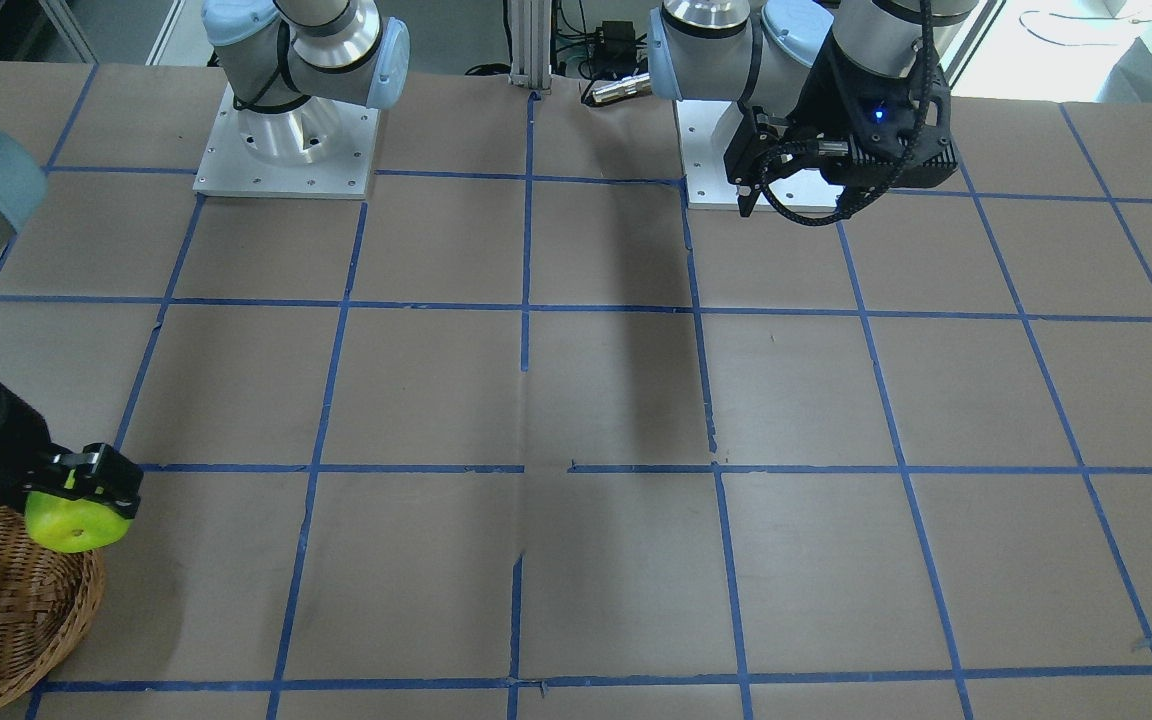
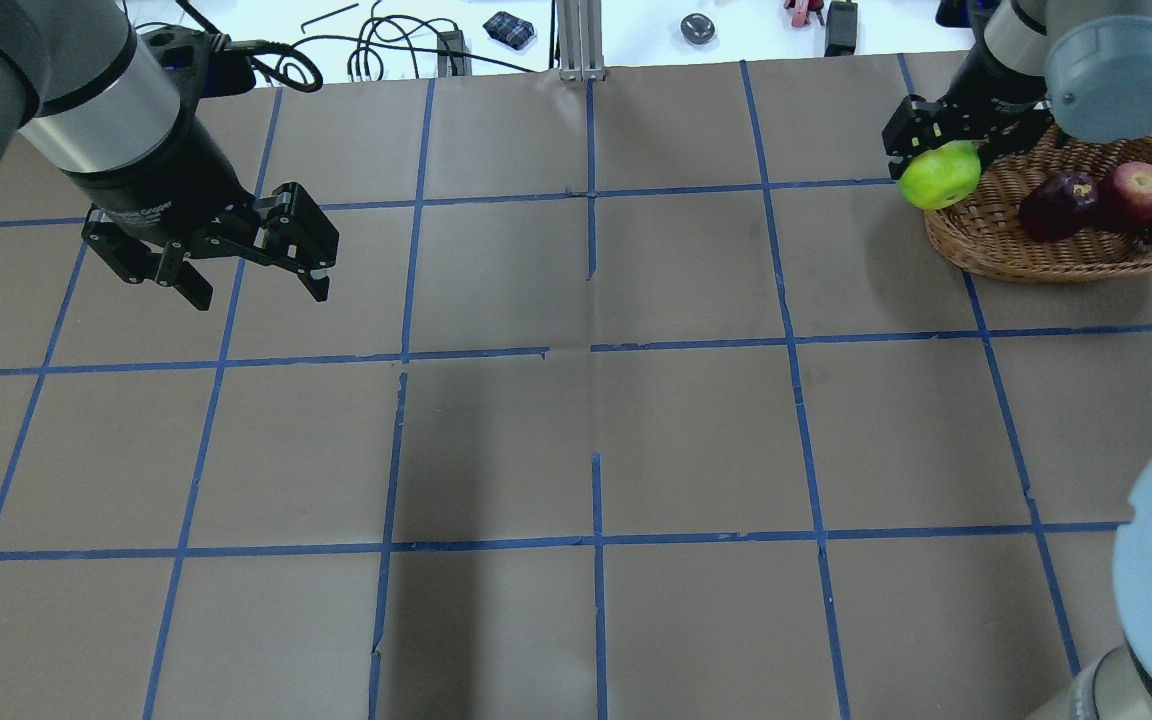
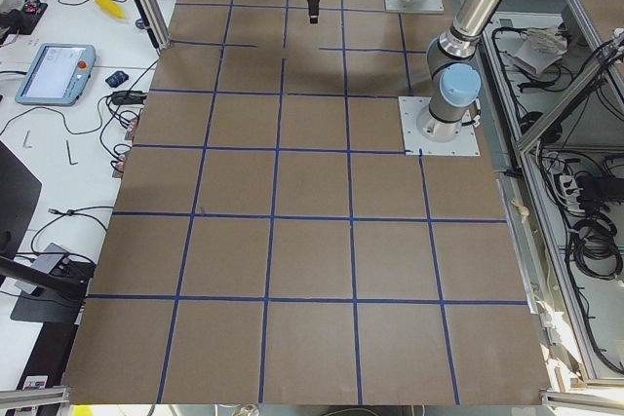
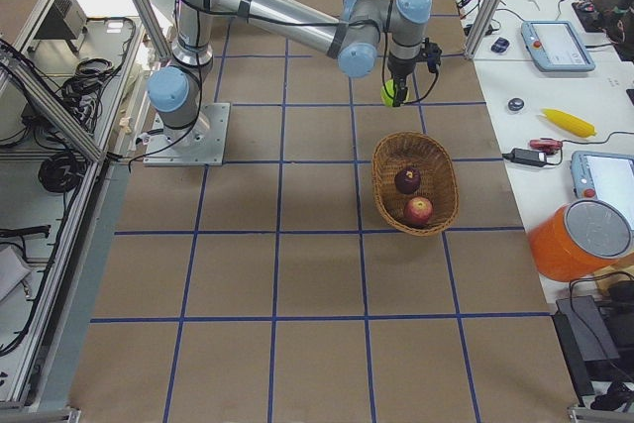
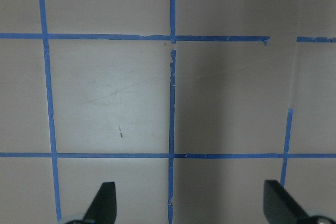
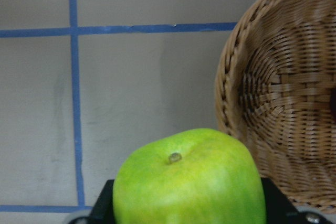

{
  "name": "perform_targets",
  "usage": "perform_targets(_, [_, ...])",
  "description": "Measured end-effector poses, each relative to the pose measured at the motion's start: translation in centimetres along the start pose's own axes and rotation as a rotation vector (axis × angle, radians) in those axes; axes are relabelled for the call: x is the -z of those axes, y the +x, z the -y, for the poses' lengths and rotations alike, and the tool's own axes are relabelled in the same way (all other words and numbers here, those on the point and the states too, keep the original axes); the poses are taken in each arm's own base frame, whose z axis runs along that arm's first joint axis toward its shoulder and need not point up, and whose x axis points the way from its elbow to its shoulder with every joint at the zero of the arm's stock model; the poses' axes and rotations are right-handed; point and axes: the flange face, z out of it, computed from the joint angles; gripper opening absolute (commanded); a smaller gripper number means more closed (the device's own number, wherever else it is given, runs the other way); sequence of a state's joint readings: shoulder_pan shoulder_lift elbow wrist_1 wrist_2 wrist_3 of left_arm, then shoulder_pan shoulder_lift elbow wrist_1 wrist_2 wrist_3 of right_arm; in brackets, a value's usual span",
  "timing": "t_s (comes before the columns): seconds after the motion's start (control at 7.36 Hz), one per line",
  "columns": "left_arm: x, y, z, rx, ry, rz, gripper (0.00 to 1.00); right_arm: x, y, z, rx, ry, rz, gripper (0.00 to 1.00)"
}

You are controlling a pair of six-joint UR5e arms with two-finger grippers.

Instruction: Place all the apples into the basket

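My right gripper is shut on the lime green apple and holds it in the air just beside the rim of the wicker basket, on the side toward the table's middle. The green apple fills the bottom of the right wrist view, with the basket to its right. The maroon apple and the red apple lie inside the basket. My left gripper is open and empty, hovering over bare table far from the basket; its fingertips show in the left wrist view.
The table is brown paper with a blue tape grid. The arm bases stand at the robot's side. Cables and small tools lie beyond the far table edge. The basket sits near the table's far right corner.
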State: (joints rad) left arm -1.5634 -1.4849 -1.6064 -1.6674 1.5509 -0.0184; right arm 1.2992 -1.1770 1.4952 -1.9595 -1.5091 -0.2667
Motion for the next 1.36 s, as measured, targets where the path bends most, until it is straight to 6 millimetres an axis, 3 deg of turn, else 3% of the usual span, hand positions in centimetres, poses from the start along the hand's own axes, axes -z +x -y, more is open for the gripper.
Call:
perform_targets(0.27, [0.1, 0.0, 0.0, 0.0, 0.002, 0.0, 1.0, -2.4, 5.5, 0.9, 0.016, 0.028, -0.026, 0.0])
perform_targets(0.41, [0.1, 0.0, 0.0, 0.0, 0.003, 0.0, 1.0, -4.3, 7.2, 1.3, 0.02, 0.029, -0.043, 0.0])
perform_targets(0.54, [0.1, 0.0, 0.0, 0.0, 0.004, 0.0, 1.0, -6.4, 8.3, 1.5, 0.016, 0.017, -0.047, 0.44])
perform_targets(0.68, [0.1, 0.0, 0.0, 0.0, 0.005, 0.0, 1.0, -8.0, 9.0, 1.5, 0.009, 0.001, -0.045, 0.99])
perform_targets(0.95, [0.2, 0.0, 0.1, 0.0, 0.006, 0.0, 1.0, -9.1, 10.7, 0.9, -0.017, -0.022, -0.041, 1.0])
perform_targets(1.09, [0.1, 0.0, 0.1, 0.0, 0.007, 0.0, 1.0, -8.3, 11.8, 0.5, -0.034, -0.029, -0.04, 1.0])
perform_targets(1.36, [0.0, 0.1, 0.2, 0.0, 0.005, -0.001, 1.0, -3.9, 11.8, -0.8, -0.052, -0.046, -0.027, 1.0])
